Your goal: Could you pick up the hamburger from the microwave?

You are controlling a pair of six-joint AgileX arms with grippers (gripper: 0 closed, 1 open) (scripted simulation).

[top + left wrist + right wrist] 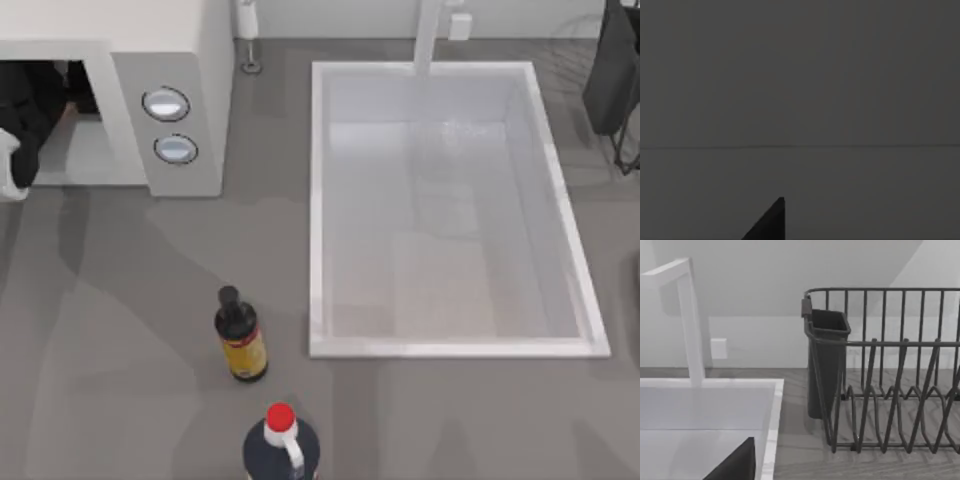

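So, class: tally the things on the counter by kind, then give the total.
Bottles: 2 (yellow-label bottle, red-capped bottle)
Microwave: 1
Sink: 1
Faucet: 1
Dish rack: 1
Total: 6

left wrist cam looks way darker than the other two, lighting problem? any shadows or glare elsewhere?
Left wrist view: dark. Top view: evenly lit, soft arm shadows on the grey table, left arm reaching into the microwave. Right wrist view: bright, no glare, broad shadow on the wall above the dish rack.
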